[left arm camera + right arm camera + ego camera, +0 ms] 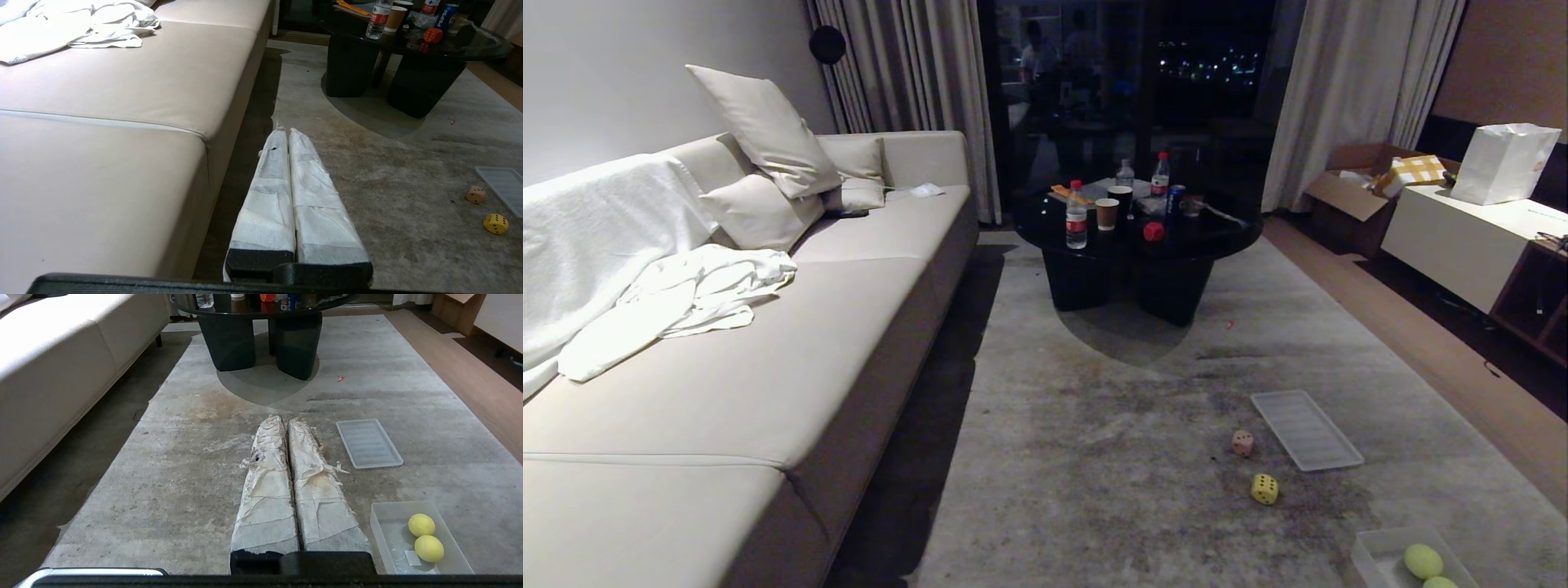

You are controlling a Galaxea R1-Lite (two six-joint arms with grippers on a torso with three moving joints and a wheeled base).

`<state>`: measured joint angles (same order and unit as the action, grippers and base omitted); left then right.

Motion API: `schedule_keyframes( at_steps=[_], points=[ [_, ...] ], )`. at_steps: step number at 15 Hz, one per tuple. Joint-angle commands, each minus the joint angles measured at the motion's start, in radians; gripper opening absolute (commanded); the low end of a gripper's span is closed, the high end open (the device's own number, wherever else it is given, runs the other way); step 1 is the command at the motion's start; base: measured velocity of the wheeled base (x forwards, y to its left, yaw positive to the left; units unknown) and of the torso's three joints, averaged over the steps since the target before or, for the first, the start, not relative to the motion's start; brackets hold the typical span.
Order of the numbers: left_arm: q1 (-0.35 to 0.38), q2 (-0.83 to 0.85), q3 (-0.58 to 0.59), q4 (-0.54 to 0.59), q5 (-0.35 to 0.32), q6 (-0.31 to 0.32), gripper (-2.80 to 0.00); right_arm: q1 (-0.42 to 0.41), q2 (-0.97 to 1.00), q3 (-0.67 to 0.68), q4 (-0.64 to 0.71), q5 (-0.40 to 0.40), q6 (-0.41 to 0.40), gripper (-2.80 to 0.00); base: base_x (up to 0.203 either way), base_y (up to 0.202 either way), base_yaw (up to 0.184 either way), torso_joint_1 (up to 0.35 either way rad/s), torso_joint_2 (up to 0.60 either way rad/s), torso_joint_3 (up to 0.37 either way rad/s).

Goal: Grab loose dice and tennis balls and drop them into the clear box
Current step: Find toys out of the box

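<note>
A pinkish-tan die (1242,443) and a yellow die (1264,488) lie loose on the rug, also seen as the tan die (475,194) and yellow die (495,223) in the left wrist view. The clear box (1372,557) sits at the bottom right with two tennis balls (1423,561) inside; the right wrist view shows the box (384,535) and balls (421,524) too. My left gripper (285,131) is shut and empty, beside the sofa. My right gripper (285,419) is shut and empty, above the rug left of the box. Neither arm shows in the head view.
A flat ribbed clear lid (1305,429) lies on the rug beyond the dice. A beige sofa (768,384) runs along the left. A black round table (1135,237) with bottles, cups and a red thing stands ahead. A white cabinet (1462,237) and cardboard box stand at the right.
</note>
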<state>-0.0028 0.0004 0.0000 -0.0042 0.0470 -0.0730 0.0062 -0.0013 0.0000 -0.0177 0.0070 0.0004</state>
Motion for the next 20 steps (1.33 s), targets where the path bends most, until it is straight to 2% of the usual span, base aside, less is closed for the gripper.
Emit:
schedule_keyframes(
  at_steps=[1, 11, 13, 14, 16, 20],
  points=[
    [0.000, 0.000, 0.002, 0.000, 0.001, -0.001, -2.80, 0.000, 0.001, 0.009, -0.001, 0.001, 0.001, -2.80, 0.000, 0.000, 0.000, 0.000, 0.00, 0.000],
    [0.000, 0.000, 0.002, 0.000, 0.001, -0.001, -2.80, 0.000, 0.001, 0.009, -0.001, 0.001, 0.001, -2.80, 0.000, 0.000, 0.000, 0.000, 0.00, 0.000],
    [0.000, 0.000, 0.002, 0.001, -0.007, 0.015, -2.80, -0.001, 0.001, 0.009, -0.001, 0.001, 0.003, -2.80, 0.000, 0.000, 0.000, 0.000, 0.00, 0.000],
    [0.000, 0.000, 0.002, 0.000, 0.001, 0.001, -2.80, 0.000, 0.001, 0.009, -0.001, 0.001, 0.003, -2.80, 0.000, 0.000, 0.000, 0.000, 0.00, 0.000],
    [0.000, 0.000, 0.002, 0.003, -0.008, 0.028, -2.80, 0.000, 0.001, 0.009, -0.001, 0.001, 0.001, -2.80, 0.000, 0.000, 0.000, 0.000, 0.00, 0.000],
    [0.000, 0.000, 0.002, 0.004, -0.010, 0.044, -2.80, -0.002, 0.001, 0.009, -0.001, 0.001, 0.003, -2.80, 0.000, 0.000, 0.000, 0.000, 0.00, 0.000]
  ],
)
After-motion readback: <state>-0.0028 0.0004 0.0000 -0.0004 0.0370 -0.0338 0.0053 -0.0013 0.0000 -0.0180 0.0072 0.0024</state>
